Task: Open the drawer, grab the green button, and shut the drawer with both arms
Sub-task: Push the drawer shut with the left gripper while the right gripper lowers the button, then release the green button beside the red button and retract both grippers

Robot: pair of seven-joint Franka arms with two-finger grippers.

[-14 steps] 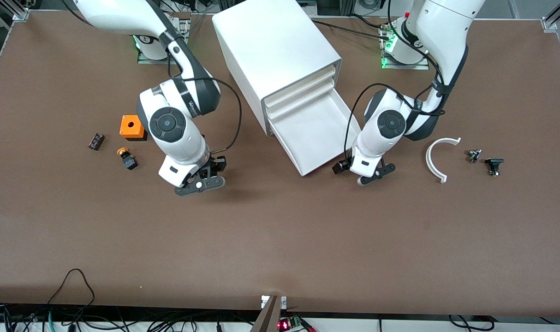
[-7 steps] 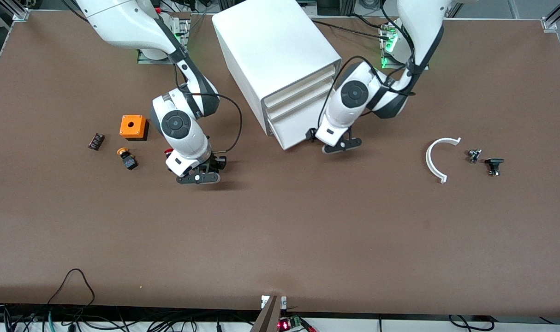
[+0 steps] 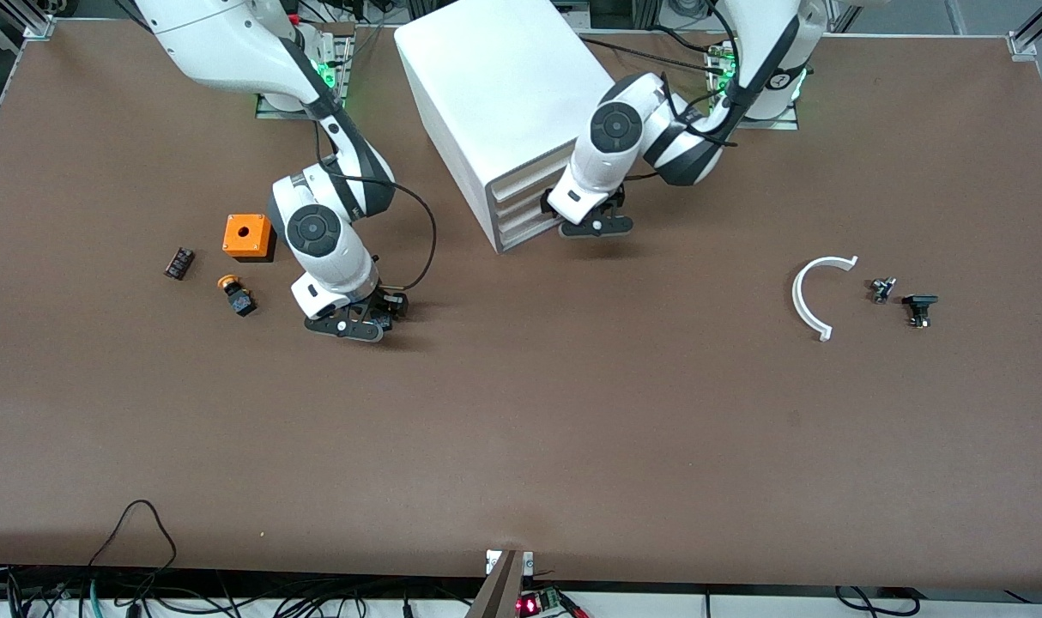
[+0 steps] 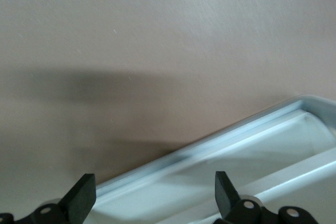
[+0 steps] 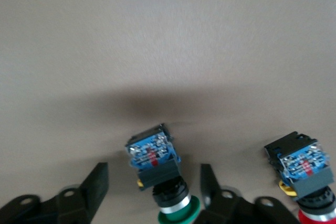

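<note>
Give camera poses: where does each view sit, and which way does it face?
Front: high across the table, facing the arms' bases; both arms and the cabinet show.
Left wrist: on the left arm, looking down at table and drawer; the open left gripper shows.
Right wrist: on the right arm, looking down at the green button and red button; the open right gripper shows.
Shared: front and left wrist both show the drawer and left gripper.

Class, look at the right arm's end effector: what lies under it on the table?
Under the right end effector, fingers open, the green button lies on the table, a red button beside it. Its cap's edge is out of frame.
</note>
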